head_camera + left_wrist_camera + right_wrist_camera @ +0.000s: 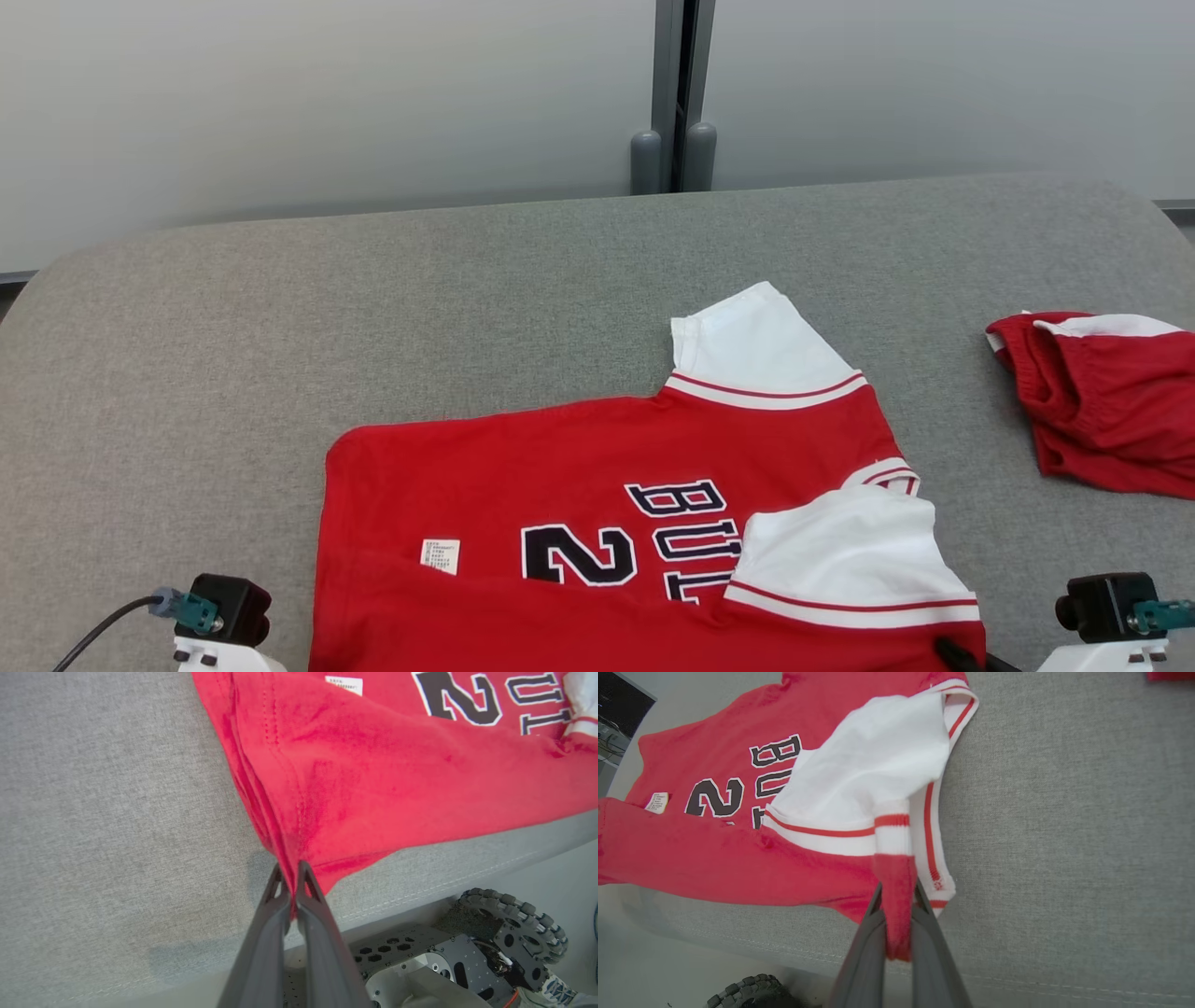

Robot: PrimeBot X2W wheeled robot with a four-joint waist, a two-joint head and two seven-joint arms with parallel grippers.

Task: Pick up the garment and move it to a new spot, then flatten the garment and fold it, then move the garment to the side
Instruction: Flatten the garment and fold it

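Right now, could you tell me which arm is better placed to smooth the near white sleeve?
Likely right: the right pincer is shut on the jersey beside that white sleeve; the left pincer grips the hem corner.

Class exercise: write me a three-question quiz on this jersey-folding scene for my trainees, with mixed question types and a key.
1. True or false: the left gripper and right gripper are both shut on the red jersey.
2. What lies on the grey surface to the jersey's right? A. a red-and-white garment B. a towel C. a box
3. Fill in: the jersey's sleeves are ____.
Key: 1 true; 2 A; 3 white.
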